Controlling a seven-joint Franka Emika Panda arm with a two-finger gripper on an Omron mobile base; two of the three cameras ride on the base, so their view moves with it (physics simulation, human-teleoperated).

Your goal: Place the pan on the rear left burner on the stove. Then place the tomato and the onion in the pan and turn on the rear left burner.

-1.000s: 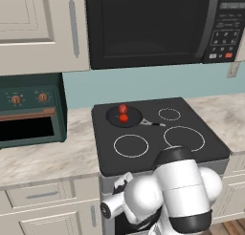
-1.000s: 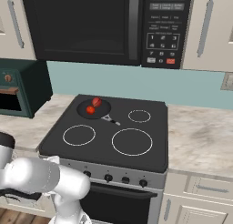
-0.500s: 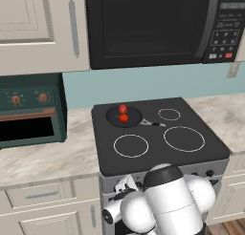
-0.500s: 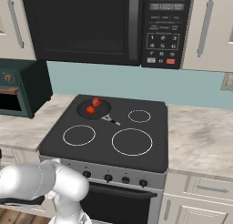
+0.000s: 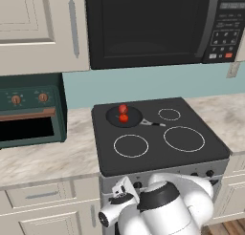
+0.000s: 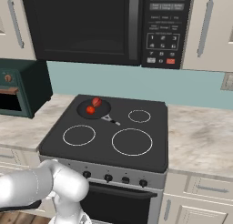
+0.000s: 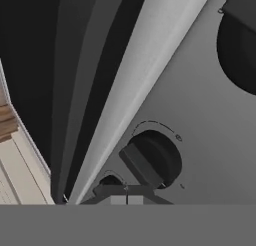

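Already the pan (image 5: 124,116) sits on the rear left burner of the stove (image 5: 191,155), with two small red items in it, so what is likely left is the burner control. Hence the arm works low at the silver front panel: a black knob (image 7: 152,160) lies just ahead of the jaws (image 7: 126,194), which are shut and empty.

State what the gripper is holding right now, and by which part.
Nothing is held. The gripper is shut, its fingertips close in front of a black stove knob without clamping it.
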